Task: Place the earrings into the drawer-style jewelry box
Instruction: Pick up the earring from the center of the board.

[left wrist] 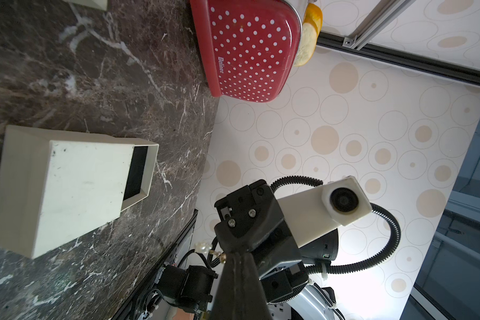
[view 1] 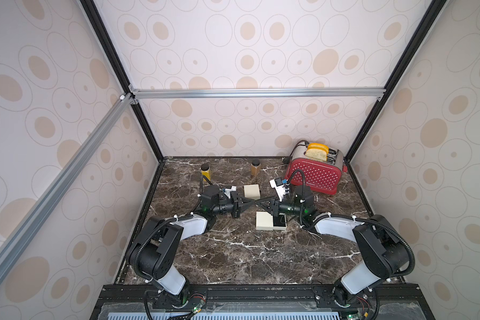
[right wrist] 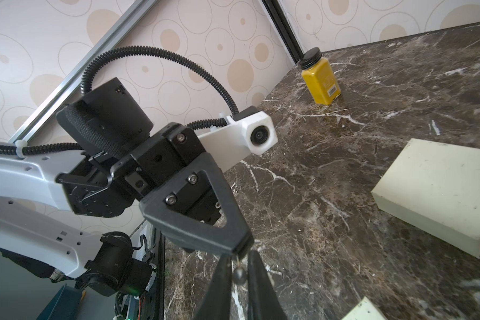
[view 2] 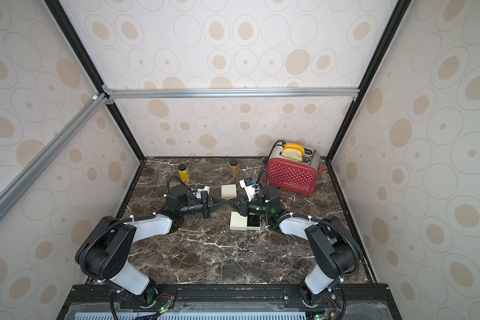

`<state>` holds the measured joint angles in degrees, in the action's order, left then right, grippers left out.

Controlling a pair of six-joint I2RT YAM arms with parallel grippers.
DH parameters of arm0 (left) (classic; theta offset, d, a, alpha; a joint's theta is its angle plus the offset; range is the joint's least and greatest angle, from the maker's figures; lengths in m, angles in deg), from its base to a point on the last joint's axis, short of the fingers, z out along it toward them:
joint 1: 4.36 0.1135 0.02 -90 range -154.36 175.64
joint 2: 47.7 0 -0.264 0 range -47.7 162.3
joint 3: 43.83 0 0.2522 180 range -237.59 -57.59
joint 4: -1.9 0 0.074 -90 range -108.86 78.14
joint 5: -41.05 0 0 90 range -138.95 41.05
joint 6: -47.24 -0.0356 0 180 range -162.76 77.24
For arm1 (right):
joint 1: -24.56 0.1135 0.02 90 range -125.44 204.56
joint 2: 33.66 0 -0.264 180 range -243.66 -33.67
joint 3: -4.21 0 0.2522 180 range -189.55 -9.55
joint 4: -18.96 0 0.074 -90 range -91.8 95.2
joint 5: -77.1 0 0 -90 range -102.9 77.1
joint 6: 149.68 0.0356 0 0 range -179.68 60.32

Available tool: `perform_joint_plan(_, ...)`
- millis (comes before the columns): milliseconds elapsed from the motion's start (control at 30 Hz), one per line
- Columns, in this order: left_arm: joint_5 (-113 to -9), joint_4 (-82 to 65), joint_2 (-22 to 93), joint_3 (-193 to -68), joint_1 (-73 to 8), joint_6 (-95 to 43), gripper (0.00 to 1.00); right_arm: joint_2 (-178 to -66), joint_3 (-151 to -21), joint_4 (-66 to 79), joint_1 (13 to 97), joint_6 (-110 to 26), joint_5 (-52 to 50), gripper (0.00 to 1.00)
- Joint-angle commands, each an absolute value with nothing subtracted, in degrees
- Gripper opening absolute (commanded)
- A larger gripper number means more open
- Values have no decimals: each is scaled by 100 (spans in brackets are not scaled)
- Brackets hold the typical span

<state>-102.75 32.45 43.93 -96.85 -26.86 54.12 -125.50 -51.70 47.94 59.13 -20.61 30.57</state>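
My two grippers meet tip to tip above the middle of the table. The left gripper (view 1: 252, 204) (left wrist: 234, 255) is shut, and an earring (left wrist: 204, 247) with a pearl and a gold hook sticks out at its tip. In the right wrist view the earring's bead (right wrist: 239, 274) hangs on a thin wire from the left gripper's tip. The right gripper (view 1: 259, 204) (right wrist: 239, 260) is still part open, with that bead between its fingers. The cream drawer-style jewelry box (view 1: 264, 220) (left wrist: 81, 180) lies just below the right gripper, its drawer (view 1: 279, 221) pulled out and black inside.
A second cream box (view 1: 252, 191) (right wrist: 438, 194) lies just behind the grippers. A red polka-dot toaster (view 1: 313, 174) with bread stands at the back right. A yellow jar (view 1: 206, 171) and a brown jar (view 1: 255, 167) stand near the back wall.
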Motion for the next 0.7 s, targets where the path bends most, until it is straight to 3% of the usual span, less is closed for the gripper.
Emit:
perform_joint_plan(0,-10292,3476,4341,-9661,-2626,5538,0,-12657,-5279,4988,5867,-1978,3215,16)
perform_joint_plan(267,-10278,3477,4316,-9653,-2610,5533,0,-12739,-5302,5030,5871,-1948,3291,20)
perform_joint_plan(667,-10274,3456,4307,-9646,-2612,5507,0,-12732,-5244,5090,5855,-1911,3250,10)
